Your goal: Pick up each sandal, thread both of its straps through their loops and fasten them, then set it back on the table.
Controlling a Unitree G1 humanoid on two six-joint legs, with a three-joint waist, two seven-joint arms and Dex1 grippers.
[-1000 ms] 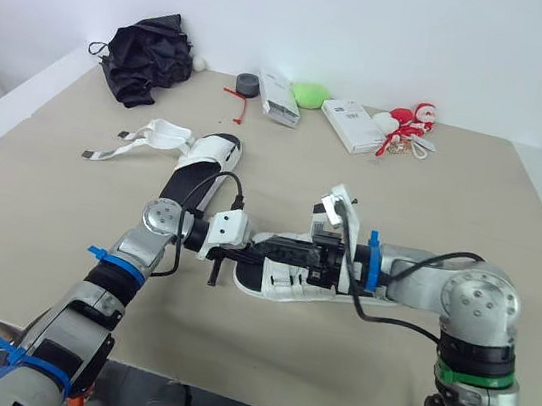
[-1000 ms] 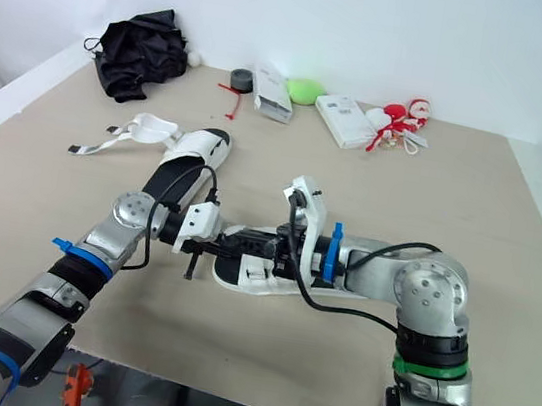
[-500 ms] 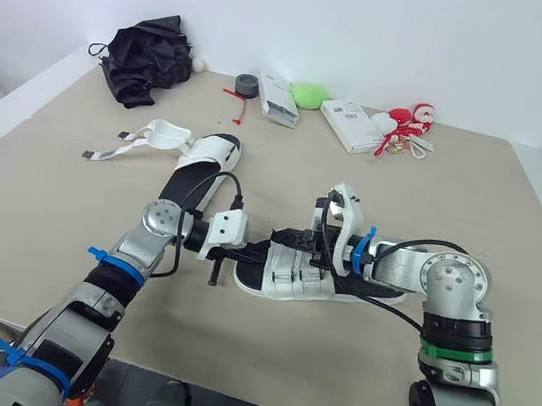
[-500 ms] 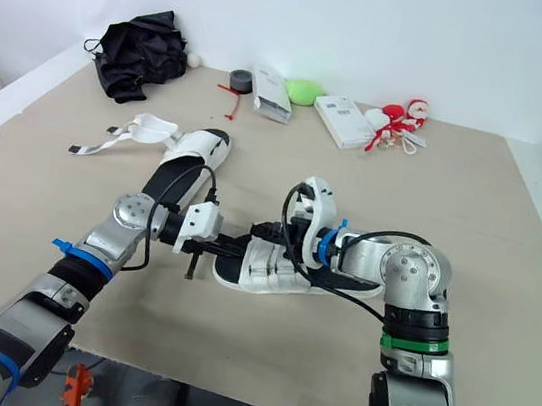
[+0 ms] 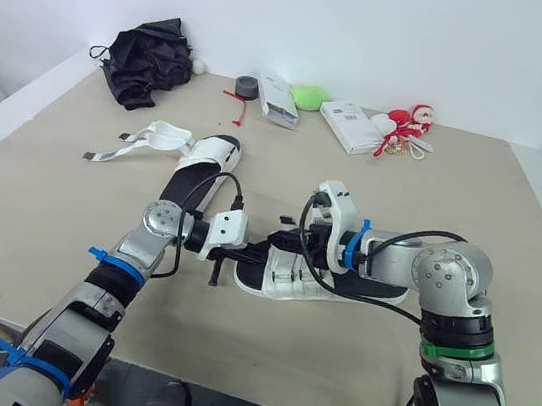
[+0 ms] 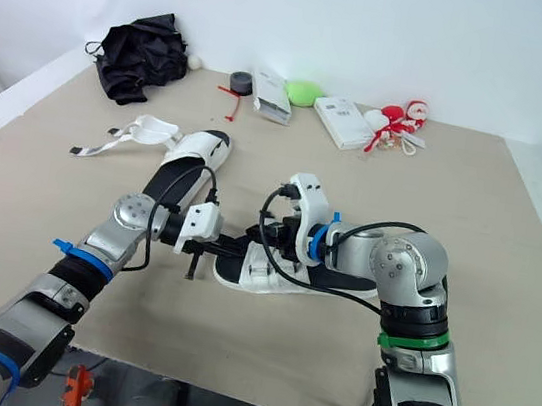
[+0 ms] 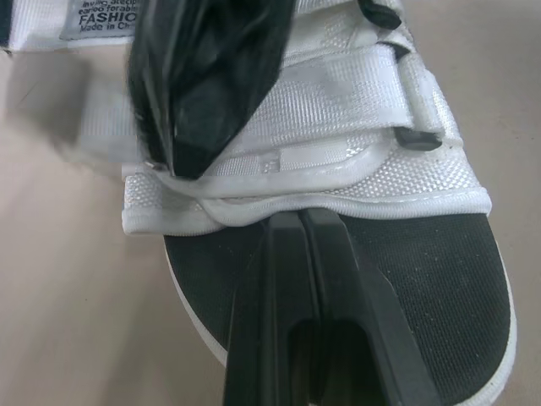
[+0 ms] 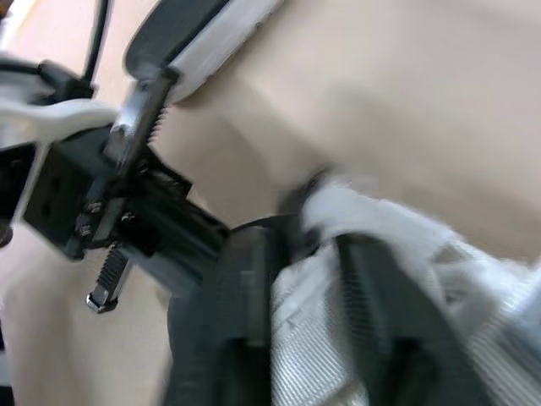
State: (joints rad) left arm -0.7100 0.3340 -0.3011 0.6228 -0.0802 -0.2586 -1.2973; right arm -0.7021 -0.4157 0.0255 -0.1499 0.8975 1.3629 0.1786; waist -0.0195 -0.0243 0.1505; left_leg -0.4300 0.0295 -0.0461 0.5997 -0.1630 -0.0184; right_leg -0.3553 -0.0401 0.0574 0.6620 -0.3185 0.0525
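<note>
Sandal (image 5: 286, 278) lies mid-counter (image 5: 55, 233), probably light, with soft webbing over a stiffer sole, best taken by a strap end; left hand (image 7: 300, 216), fingers together, rests on its black toe bed, arm outstretched; right hand (image 8: 308, 245) is opening at a white strap (image 8: 342, 207), elbow bent; second sandal (image 5: 195, 167) lies beyond, unfastened.

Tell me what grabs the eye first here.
Both arms meet over a white sandal near the front of the table: the left gripper, shut, at its toe, the right gripper at its straps. A second sandal with loose straps lies behind to the left, a black cloth at the far left corner.
</note>
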